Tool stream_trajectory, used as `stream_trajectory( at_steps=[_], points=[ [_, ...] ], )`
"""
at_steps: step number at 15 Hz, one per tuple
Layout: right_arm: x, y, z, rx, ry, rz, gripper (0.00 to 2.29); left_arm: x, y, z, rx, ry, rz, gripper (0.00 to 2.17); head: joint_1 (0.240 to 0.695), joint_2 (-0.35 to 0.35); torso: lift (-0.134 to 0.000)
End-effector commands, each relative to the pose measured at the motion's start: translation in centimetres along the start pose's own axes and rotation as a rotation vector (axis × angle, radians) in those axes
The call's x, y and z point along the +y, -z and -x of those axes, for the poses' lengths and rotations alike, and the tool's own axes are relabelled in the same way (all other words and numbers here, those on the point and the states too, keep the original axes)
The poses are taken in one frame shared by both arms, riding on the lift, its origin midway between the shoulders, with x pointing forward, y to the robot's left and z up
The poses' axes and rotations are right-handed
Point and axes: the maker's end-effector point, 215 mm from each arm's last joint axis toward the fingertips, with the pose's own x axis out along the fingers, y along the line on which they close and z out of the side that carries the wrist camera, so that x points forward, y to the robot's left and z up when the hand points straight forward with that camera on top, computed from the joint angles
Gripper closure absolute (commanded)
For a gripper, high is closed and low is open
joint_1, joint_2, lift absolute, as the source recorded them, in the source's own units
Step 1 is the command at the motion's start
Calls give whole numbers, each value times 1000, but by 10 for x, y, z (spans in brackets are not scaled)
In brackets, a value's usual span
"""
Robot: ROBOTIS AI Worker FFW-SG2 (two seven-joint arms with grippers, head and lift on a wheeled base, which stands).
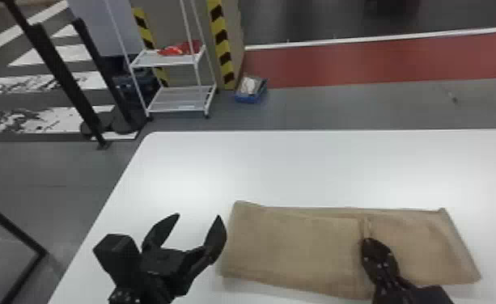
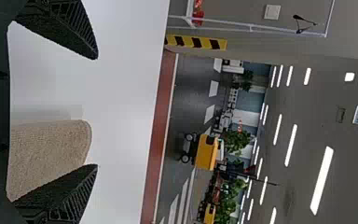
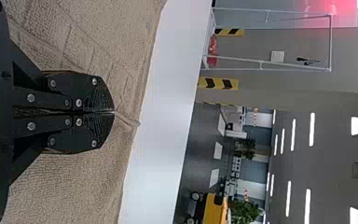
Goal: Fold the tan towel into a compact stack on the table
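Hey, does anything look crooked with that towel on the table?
Slightly: the tan towel has its folded-over flap slanting toward the robot, exposing a strip beneath along the far edge. It also puckers where the right gripper pinches it.

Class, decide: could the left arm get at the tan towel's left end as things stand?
Probably yes: the left hand is open beside that end of the tan towel, with nothing visible standing between them.

The towel (image 1: 295, 246), lower right in the head view, is matt, coarsely woven cloth. The table (image 1: 299, 169) looks smooth, faintly glossy. The left gripper (image 1: 198, 215) has dull, ridged fingers (image 2: 77, 28); shiny metal screws (image 3: 79, 102) stud the matt right gripper (image 1: 369, 240).
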Motion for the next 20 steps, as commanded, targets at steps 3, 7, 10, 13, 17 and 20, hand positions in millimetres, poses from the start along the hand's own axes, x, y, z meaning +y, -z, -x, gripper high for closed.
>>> stream_trajectory(
  at_steps=[3,7,10,13,17,20],
  points=[
    [-2,-15,-1,-30,3,-1,1241,0,-2,1,-3,-1,1,43,695,215,-114],
    [-34,-100,12,-177,53,-36,1241,-1,-8,2,-20,-1,-2,43,695,213,-114],
    [-72,-90,19,-148,117,-44,1241,6,-8,4,-30,-14,4,43,695,188,-114],
    [-74,-51,5,-80,118,-37,1241,3,-10,2,-33,-5,9,43,695,146,-114],
    [-110,-73,15,-117,144,-75,1241,4,-9,2,-30,-5,9,43,695,120,-114],
    [-149,-90,34,-157,204,-118,1241,5,-8,2,-29,-7,9,43,695,90,-114]
  ],
)
